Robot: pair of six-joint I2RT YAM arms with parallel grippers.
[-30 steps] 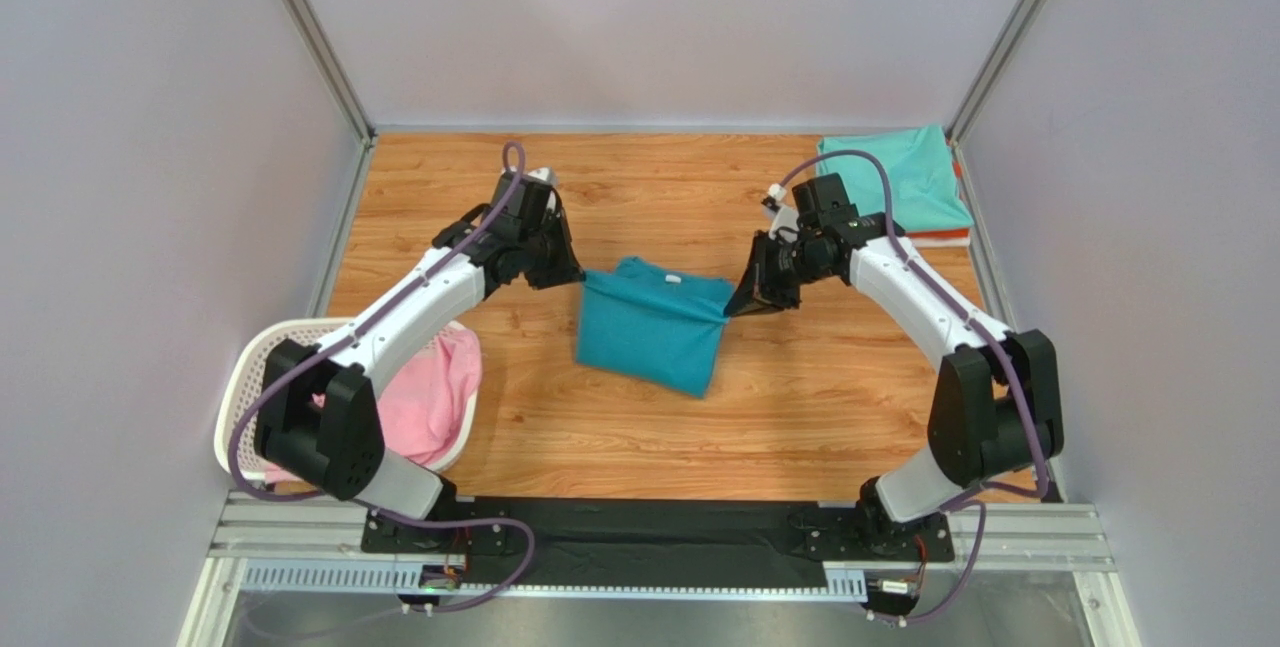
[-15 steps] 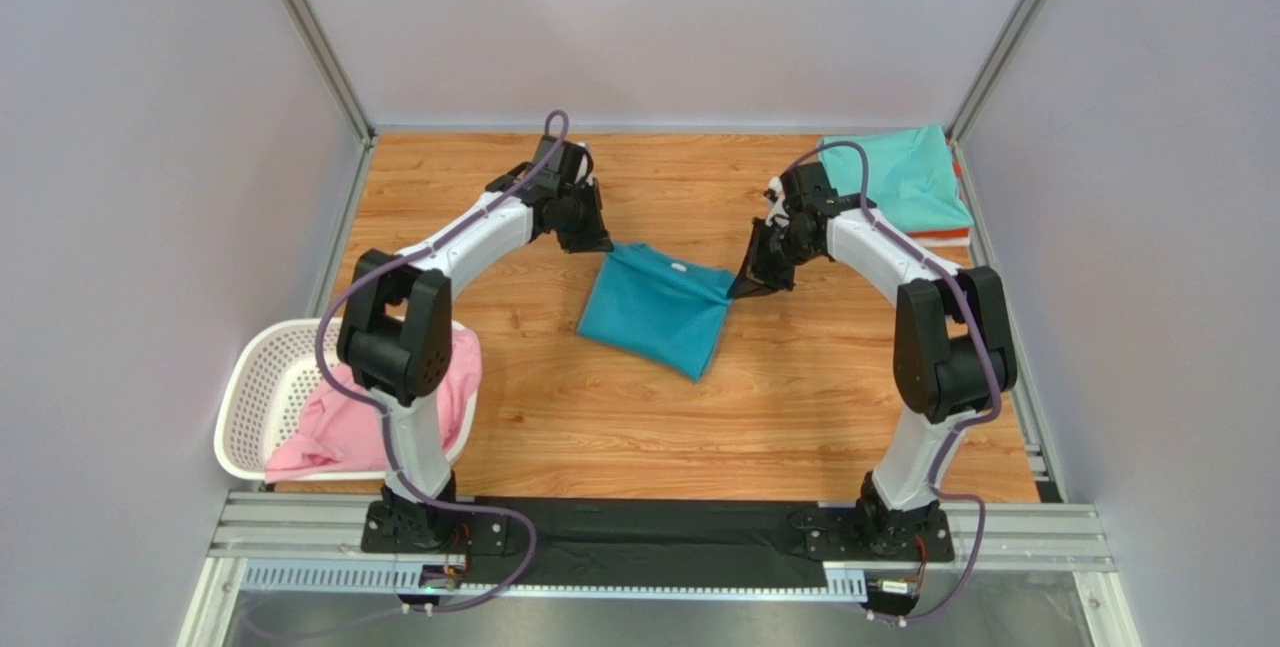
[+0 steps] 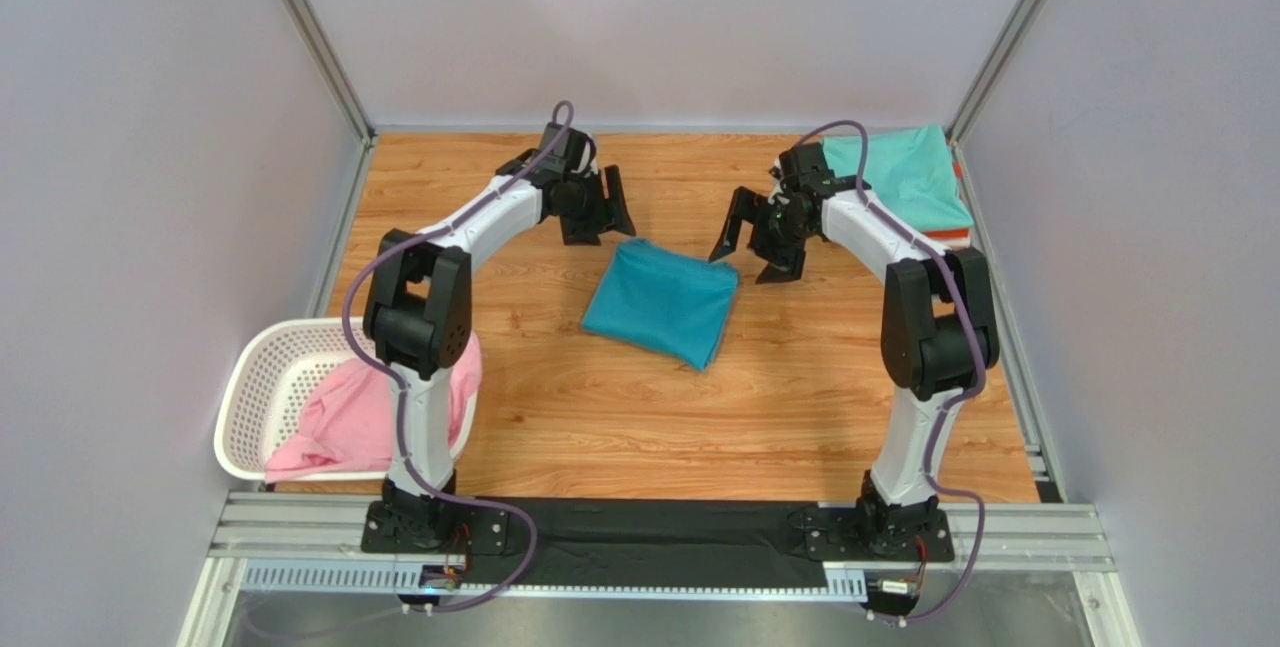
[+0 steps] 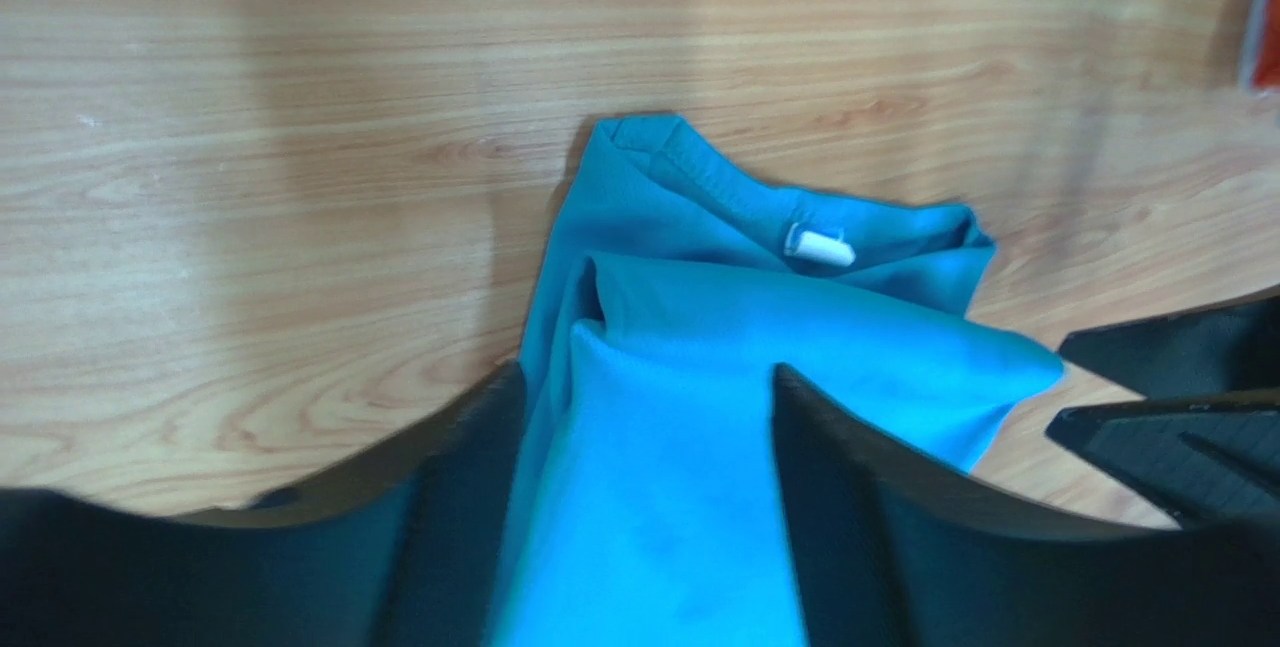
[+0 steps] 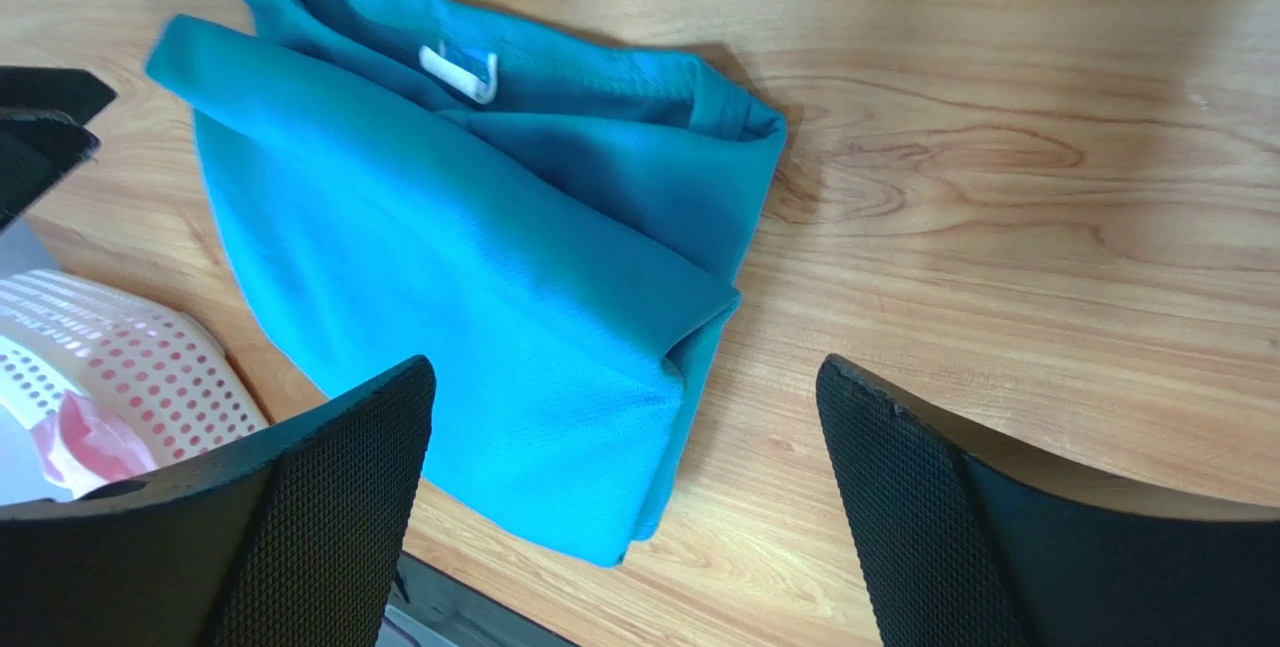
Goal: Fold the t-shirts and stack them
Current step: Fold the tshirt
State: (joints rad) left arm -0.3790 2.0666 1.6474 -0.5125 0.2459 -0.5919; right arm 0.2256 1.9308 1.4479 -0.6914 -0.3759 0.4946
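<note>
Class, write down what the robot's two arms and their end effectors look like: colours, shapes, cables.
The left arm and right arm match: white tubular links, chunky black joints, a purple cable looping along each. The left end effector and right end effector are black, each with two broad tapering fingers with a fine mesh texture.

Folded teal tee lies on wood worktop, white tag at collar; fingers spread wide, tee btwn them
</note>
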